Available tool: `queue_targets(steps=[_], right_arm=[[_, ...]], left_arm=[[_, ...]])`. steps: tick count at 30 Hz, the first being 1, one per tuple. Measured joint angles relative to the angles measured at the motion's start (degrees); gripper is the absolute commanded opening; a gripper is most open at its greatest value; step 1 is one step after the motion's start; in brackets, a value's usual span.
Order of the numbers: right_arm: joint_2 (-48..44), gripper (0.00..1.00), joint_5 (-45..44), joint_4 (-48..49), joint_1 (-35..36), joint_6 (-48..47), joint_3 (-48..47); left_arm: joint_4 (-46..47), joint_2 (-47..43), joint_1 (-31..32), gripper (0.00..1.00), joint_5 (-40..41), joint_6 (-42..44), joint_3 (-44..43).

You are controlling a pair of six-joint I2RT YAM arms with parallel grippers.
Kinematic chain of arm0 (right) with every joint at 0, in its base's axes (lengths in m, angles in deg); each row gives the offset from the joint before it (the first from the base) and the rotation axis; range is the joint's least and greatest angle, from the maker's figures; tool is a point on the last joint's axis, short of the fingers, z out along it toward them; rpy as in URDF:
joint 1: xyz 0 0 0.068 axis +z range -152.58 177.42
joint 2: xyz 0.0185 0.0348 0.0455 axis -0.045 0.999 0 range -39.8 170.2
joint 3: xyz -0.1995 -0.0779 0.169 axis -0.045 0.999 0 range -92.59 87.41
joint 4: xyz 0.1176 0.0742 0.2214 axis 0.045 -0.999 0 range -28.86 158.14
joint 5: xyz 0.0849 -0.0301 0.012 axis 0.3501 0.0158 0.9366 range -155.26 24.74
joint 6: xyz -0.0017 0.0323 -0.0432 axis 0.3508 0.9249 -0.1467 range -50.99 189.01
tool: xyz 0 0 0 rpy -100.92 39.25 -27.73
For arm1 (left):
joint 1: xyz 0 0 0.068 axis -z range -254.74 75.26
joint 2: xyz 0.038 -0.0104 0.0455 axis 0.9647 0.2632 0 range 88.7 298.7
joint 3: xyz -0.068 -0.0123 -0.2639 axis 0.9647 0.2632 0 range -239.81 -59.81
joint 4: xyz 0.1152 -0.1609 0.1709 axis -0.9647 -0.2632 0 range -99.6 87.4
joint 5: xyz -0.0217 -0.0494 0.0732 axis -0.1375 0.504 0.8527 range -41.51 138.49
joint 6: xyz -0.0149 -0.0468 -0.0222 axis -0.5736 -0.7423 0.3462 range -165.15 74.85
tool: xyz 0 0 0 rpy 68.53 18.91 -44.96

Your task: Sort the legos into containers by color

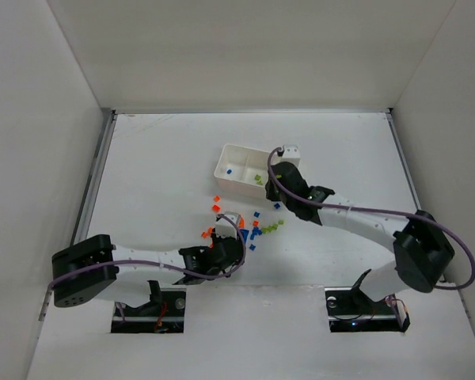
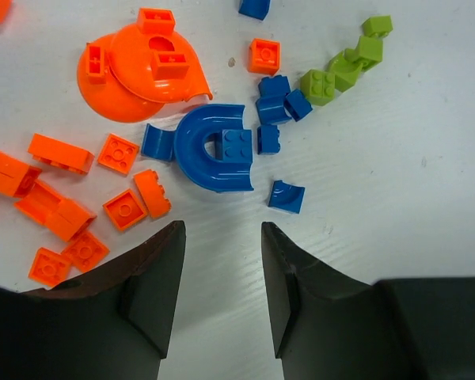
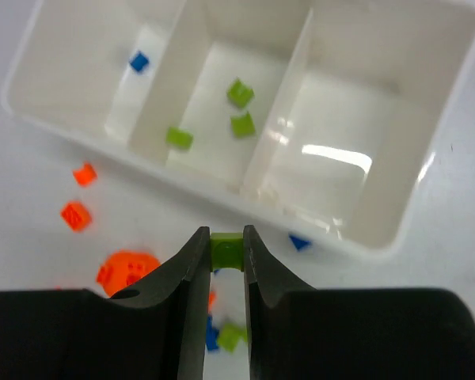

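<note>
**Clerk:** Right claw (image 3: 226,240), condition?
**Checker:** Narrow, pinching one green brick (image 3: 226,250) between its tips. It is at lower centre of the right wrist view, in front of the tray's near wall.
**Clerk:** Tray (image 3: 431,158), contents?
**Checker:** White, with three compartments side by side. The left compartment has one blue brick (image 3: 139,61). The middle compartment has three green bricks (image 3: 240,93). In the top view the tray sits at upper centre.
**Clerk:** Left claw (image 2: 222,237)?
**Checker:** Partly open, gripping nothing, with the table (image 2: 222,317) showing through the gap. It is at the bottom of the left wrist view.
**Clerk:** Loose stock?
**Checker:**
- Just above that claw: a blue arch (image 2: 210,150) with a small blue piece in its curve.
- Upper left: an orange dome (image 2: 134,75) with small orange pieces on it.
- Left edge: scattered orange bricks (image 2: 59,154).
- Upper right: a green cluster (image 2: 344,67) beside more blue bricks (image 2: 273,99).

In the top view the pile lies at centre, apart from the tray.
</note>
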Motion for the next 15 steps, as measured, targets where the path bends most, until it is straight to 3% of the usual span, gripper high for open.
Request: queue_targets(steps=[7,15], right_arm=[[10.9,0.19,5.2,5.3,-5.1,-3.5,-9.3],[16.4,0.51,6.7,6.5,-5.8,-4.3,-13.0]], left_arm=[[0.6,2.6,-0.3,0.40,0.0,1.2,-1.0],[1.9,3.8,-1.8,0.43,-0.6,2.1,-1.2]])
